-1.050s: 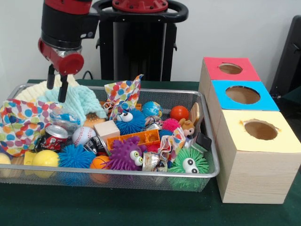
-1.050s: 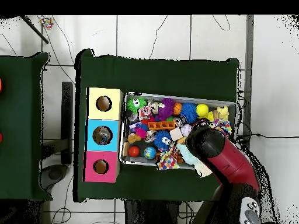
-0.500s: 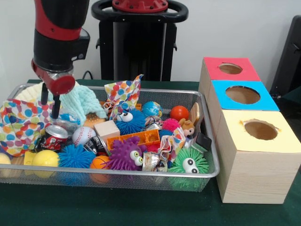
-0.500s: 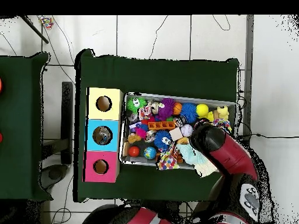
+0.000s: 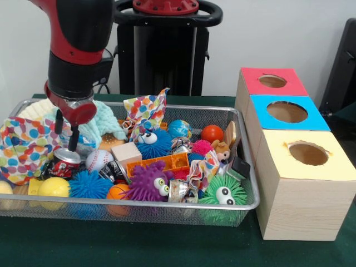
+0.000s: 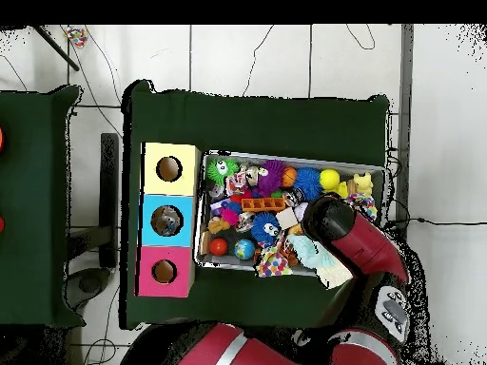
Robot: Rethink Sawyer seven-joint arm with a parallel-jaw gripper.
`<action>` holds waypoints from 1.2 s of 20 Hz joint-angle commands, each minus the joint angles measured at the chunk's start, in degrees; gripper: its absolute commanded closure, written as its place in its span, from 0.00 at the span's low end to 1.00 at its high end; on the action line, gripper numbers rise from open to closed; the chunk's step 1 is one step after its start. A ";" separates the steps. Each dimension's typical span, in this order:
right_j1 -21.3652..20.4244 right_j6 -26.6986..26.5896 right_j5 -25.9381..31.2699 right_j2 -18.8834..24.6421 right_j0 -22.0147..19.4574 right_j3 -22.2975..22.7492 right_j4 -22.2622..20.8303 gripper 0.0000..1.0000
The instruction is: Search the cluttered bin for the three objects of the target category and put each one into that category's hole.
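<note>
Where end effector (image 5: 65,132) hangs, can (image 5: 64,161) just below.

Arm reaches straight down, claw (image 5: 66,132) fingers wide open.

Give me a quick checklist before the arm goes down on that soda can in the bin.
1. Tool open: ok, two fingers apart.
2. Tool above the soda can: ok in the front view; the arm hides it in the overhead view.
3. Can free to lift: cannot tell; the baseball and dotted cloth crowd it.
4. Mint blanket clear of the fingers: not ok, it lies right behind them.
5. Holes open: ok for the red box and the blue box.
</note>
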 commanded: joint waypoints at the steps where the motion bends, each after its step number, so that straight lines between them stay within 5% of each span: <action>1: 2.74 14.57 -1.09 4.26 1.23 -2.25 3.03 0.00; 24: 1.50 11.81 -10.76 9.89 -4.09 4.43 1.41 0.00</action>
